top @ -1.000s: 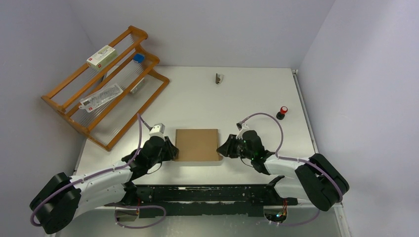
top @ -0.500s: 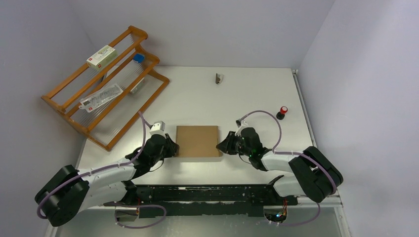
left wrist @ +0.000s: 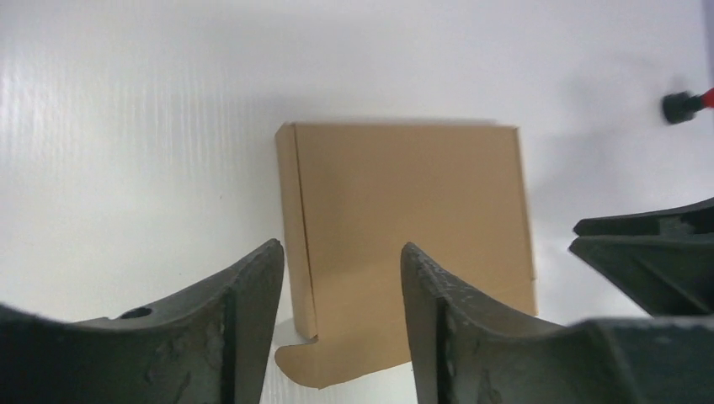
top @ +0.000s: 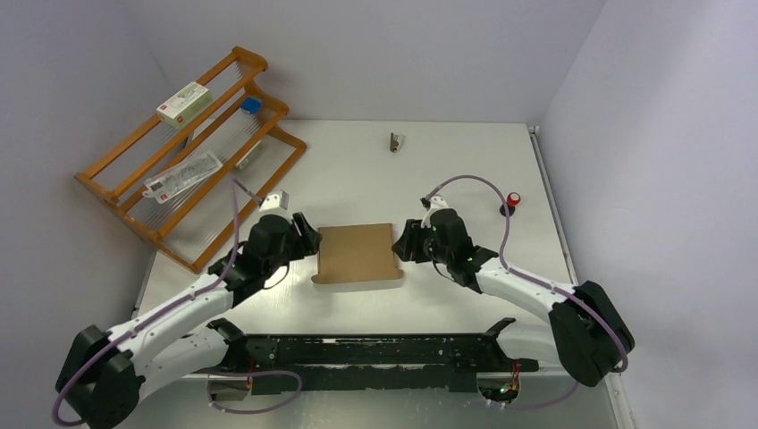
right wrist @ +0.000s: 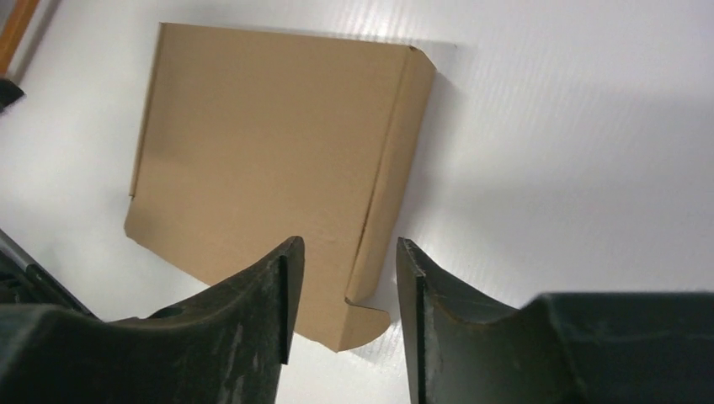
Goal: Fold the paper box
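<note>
The paper box [top: 357, 254] is a flat, closed brown cardboard mailer lying on the white table, with rounded tabs sticking out at its near corners. It also shows in the left wrist view [left wrist: 412, 210] and the right wrist view [right wrist: 269, 160]. My left gripper [top: 310, 243] is open and empty, just off the box's left edge; in its own view [left wrist: 341, 252] the jaws straddle the left side wall and near tab. My right gripper [top: 402, 245] is open and empty at the box's right edge; in its own view [right wrist: 347, 244] the jaws straddle the right wall.
A wooden rack [top: 192, 152] with packets and a small white carton [top: 183, 101] stands at the back left. A small metal clip [top: 395, 141] lies at the back. A red-topped black knob [top: 512, 202] sits to the right, also in the left wrist view [left wrist: 686, 105].
Both grippers have risen and moved back from the near corners to the box's sides. The box's near tabs now stick out where they were covered before.
</note>
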`<state>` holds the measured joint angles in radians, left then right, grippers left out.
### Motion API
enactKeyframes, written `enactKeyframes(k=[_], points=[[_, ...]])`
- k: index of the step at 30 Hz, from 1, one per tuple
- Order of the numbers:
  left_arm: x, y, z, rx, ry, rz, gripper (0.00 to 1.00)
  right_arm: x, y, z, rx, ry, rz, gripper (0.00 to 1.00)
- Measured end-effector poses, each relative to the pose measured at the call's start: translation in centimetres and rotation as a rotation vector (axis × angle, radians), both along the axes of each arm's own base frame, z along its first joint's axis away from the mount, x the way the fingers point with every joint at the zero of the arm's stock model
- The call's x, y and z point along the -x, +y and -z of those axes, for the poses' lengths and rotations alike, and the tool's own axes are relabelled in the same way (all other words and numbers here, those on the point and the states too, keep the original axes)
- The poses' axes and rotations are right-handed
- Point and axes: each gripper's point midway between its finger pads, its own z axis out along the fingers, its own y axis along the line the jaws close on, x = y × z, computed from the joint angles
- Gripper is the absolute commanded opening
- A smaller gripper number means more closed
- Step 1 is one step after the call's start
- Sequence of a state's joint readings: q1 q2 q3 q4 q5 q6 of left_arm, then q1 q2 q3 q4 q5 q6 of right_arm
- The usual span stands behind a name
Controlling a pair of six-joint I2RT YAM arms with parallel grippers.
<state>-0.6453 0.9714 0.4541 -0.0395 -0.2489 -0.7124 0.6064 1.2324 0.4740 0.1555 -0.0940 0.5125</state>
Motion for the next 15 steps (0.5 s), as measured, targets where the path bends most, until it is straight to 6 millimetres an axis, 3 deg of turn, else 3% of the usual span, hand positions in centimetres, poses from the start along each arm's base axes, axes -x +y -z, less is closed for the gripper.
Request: enactKeyframes(k=[6, 12, 15], points=[[-0.5, 1.7, -6.3, -0.021, -0.095, -0.019, 0.81, 0.7, 0.9, -2.6, 0.039, -0.072, -0.096, 0.70], [-1.2, 3.7, -12.3, -0.117, -0.190, -0.033, 0.84, 2.7, 3.2, -3.5, 0.118, -0.119, -0.243, 0.81], [-1.4, 4.9, -13.7, -0.186, -0.232, -0.045, 0.84, 3.5, 4.5, -3.4, 0.187, -0.145, -0.310, 0.85]])
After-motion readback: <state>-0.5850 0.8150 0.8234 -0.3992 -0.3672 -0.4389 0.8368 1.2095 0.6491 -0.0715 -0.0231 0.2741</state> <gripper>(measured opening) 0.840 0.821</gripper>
